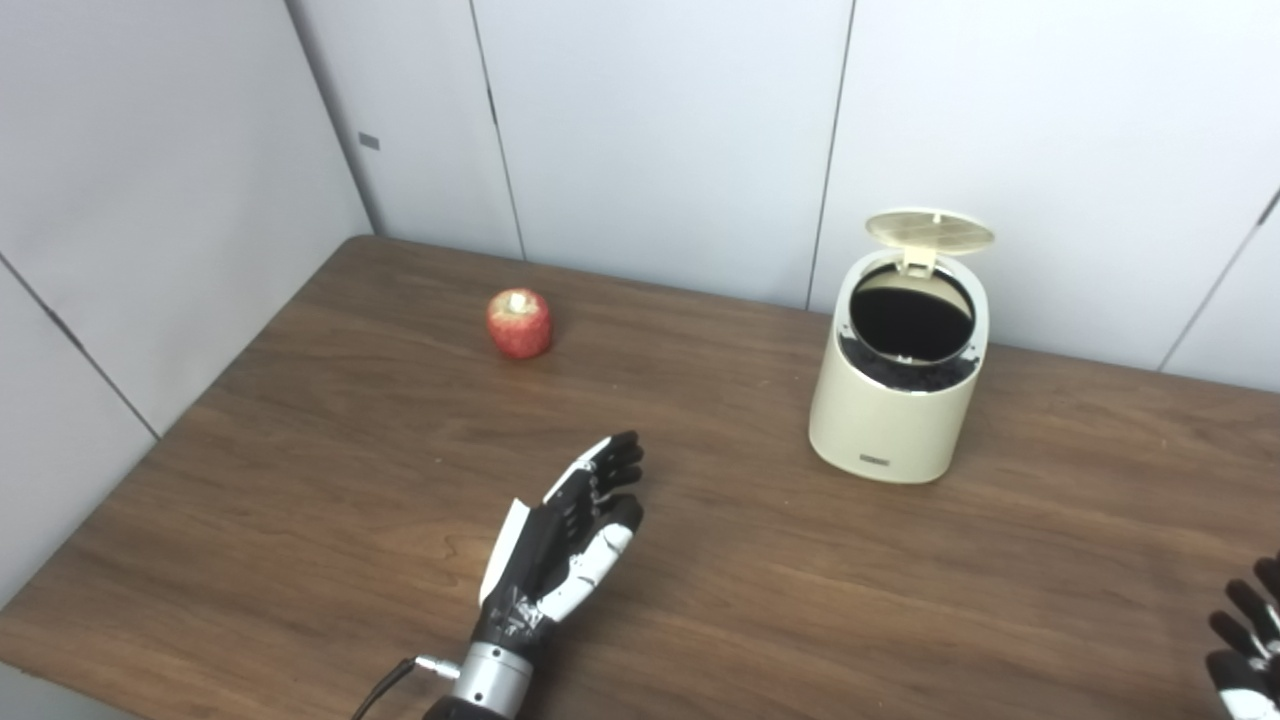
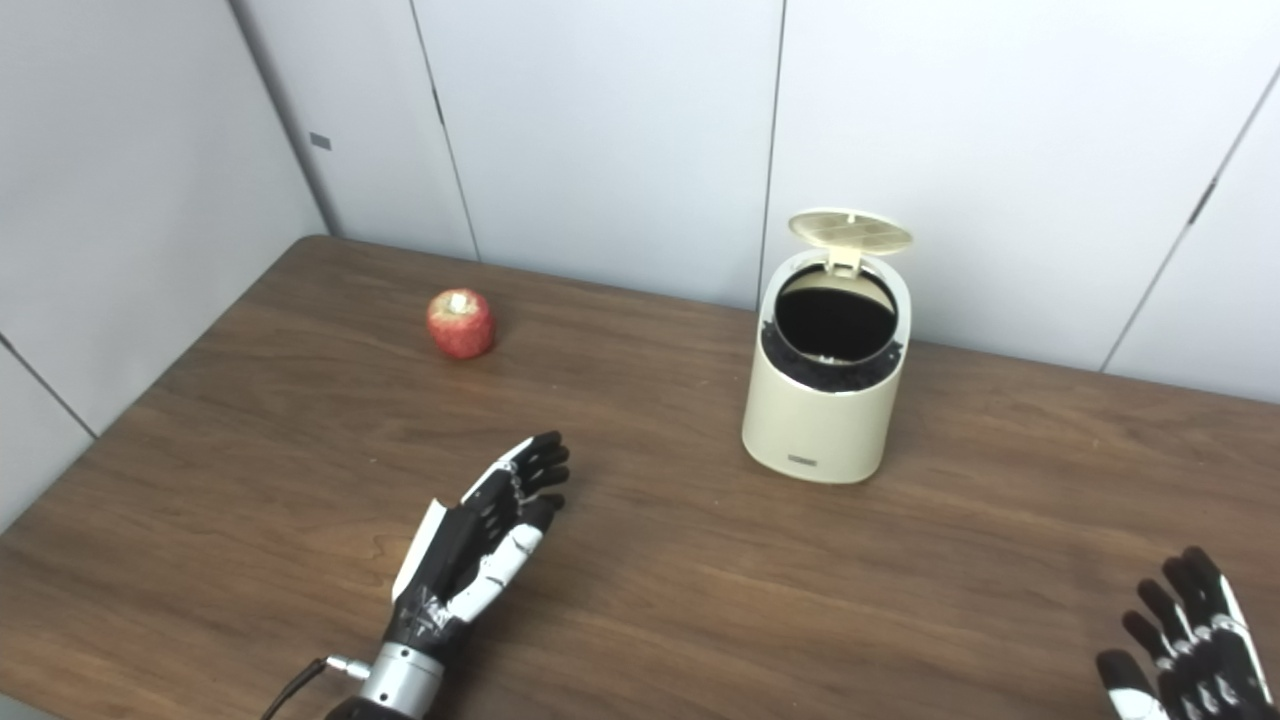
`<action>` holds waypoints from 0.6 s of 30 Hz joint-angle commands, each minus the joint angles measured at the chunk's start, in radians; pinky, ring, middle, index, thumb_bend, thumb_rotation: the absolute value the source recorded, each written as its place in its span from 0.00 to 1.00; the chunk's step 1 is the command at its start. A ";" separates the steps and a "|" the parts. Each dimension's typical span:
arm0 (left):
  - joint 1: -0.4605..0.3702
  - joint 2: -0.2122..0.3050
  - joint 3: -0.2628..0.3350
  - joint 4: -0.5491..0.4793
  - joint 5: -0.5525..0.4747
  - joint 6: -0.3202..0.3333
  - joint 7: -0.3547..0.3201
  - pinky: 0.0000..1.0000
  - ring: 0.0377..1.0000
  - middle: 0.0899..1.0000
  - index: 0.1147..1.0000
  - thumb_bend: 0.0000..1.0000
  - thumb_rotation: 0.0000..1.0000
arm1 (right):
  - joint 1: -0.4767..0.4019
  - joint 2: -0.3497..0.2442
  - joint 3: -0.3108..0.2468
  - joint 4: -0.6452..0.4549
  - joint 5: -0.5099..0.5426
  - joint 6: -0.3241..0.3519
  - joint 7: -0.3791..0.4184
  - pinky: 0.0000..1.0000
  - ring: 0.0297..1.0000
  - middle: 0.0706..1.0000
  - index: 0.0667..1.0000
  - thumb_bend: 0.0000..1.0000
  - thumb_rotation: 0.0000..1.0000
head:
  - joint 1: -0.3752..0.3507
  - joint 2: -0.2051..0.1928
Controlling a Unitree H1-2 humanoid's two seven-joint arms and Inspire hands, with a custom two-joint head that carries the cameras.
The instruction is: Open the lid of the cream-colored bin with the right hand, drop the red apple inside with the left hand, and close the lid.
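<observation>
Grey wall panels behind a wood surface (image 1: 300,480). Left robot hand (image 1: 575,530) hovers w/ fingers apart, holding nothing, short of the bin and to its left. Right robot hand (image 2: 1185,640) splayed, empty, nearer than the bin, off to its right. Cream-colored bin (image 1: 895,400): lid (image 1: 930,230) already up. Red apple (image 1: 519,323) sits well left of the bin, untouched; drop and closing are left.

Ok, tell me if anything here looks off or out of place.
Nothing stands out. The bin stands upright with its lid flipped open, the apple sits whole on the table, and nothing is spilled.
</observation>
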State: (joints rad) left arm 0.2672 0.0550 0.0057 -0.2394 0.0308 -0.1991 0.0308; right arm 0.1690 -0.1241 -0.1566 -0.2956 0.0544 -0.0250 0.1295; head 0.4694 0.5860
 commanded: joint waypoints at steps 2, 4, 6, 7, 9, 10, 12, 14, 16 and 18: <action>0.123 -0.071 -0.013 -0.042 0.046 -0.017 0.041 0.70 0.82 0.86 0.91 0.61 0.57 | 0.035 -0.022 -0.002 -0.015 -0.015 -0.017 -0.012 0.75 0.84 0.90 0.88 0.66 0.53 | -0.017 0.001; 0.116 -0.065 -0.004 -0.061 0.091 -0.016 0.065 0.68 0.80 0.85 0.92 0.63 0.53 | 0.033 -0.020 -0.001 -0.013 -0.013 -0.016 -0.011 0.75 0.83 0.89 0.88 0.67 0.53 | -0.017 0.001; 0.106 -0.061 0.010 -0.089 0.133 0.009 0.090 0.64 0.78 0.85 0.91 0.64 0.46 | 0.029 -0.017 0.004 -0.001 -0.013 -0.025 -0.009 0.74 0.83 0.89 0.87 0.68 0.53 | -0.024 -0.007; 0.099 -0.058 0.020 -0.110 0.148 0.034 0.097 0.65 0.78 0.85 0.91 0.65 0.42 | 0.028 -0.014 0.008 0.003 -0.017 -0.026 -0.010 0.74 0.83 0.88 0.87 0.68 0.54 | -0.035 -0.011; 0.082 -0.049 0.038 -0.146 0.164 0.081 0.107 0.66 0.78 0.85 0.91 0.67 0.36 | 0.026 -0.009 0.014 0.009 -0.024 -0.028 -0.013 0.74 0.83 0.88 0.86 0.69 0.54 | -0.047 -0.016; 0.071 -0.044 0.048 -0.159 0.177 0.102 0.112 0.67 0.78 0.84 0.91 0.70 0.32 | 0.025 -0.006 0.016 0.010 -0.028 -0.028 -0.015 0.74 0.83 0.88 0.86 0.68 0.54 | -0.054 -0.020; 0.046 -0.028 0.064 -0.177 0.211 0.140 0.116 0.67 0.77 0.84 0.90 0.74 0.27 | 0.022 -0.005 0.020 0.010 -0.040 -0.031 -0.018 0.74 0.83 0.89 0.87 0.69 0.55 | -0.057 -0.023; 0.021 -0.007 0.077 -0.196 0.279 0.189 0.117 0.64 0.75 0.84 0.90 0.78 0.25 | 0.021 -0.006 0.021 0.009 -0.047 -0.033 -0.021 0.74 0.84 0.89 0.88 0.68 0.55 | -0.059 -0.026; -0.007 0.010 0.090 -0.219 0.325 0.243 0.108 0.61 0.74 0.84 0.90 0.80 0.22 | 0.020 -0.006 0.020 0.003 -0.055 -0.029 -0.023 0.74 0.84 0.89 0.88 0.66 0.54 | -0.058 -0.023; -0.027 0.025 0.100 -0.238 0.362 0.292 0.096 0.61 0.74 0.85 0.91 0.82 0.25 | 0.022 -0.005 0.020 -0.006 -0.059 -0.020 -0.024 0.74 0.84 0.89 0.88 0.65 0.54 | -0.060 -0.025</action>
State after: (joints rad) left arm 0.2354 0.0769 0.0999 -0.4310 0.3570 0.0795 0.1203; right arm 0.1732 -0.1173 -0.1395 -0.2690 -0.0037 -0.0256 0.1193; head 0.4096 0.5614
